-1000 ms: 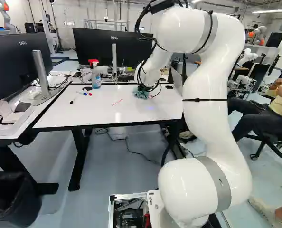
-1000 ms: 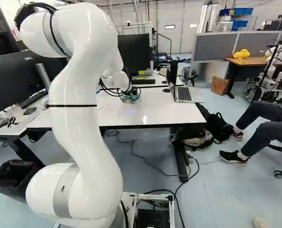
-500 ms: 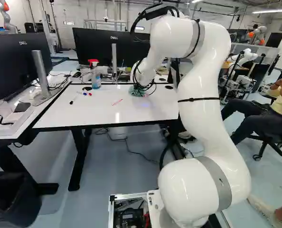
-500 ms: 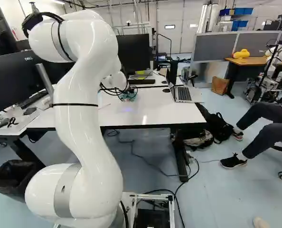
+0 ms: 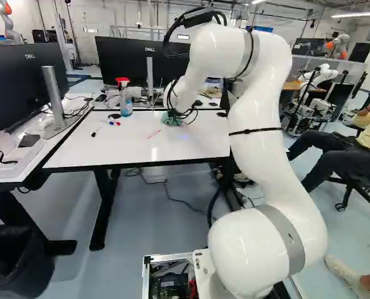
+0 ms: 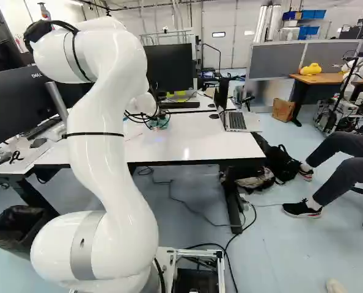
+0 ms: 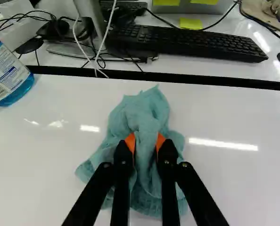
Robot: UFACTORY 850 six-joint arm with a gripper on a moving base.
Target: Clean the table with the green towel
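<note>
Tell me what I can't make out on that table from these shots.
Tabletop beneath the towel: wrist view, covered by the cloth.
Spray bottle's top: wrist view, cut off by the edge.
Red mark: left base view, too small to tell what made it.
Pens: right base view, hidden behind the arm.

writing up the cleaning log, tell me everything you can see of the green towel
The towel is a teal green, soft, loosely woven-looking cloth, bunched and creased. It lies on the white table, its middle pinched up between the two orange-padded fingers of the gripper. A rumpled peak stands ahead of the fingers, and loose folds and a thin corner spread on the tabletop around them. The spray bottle is nearby, not touching it.
</note>
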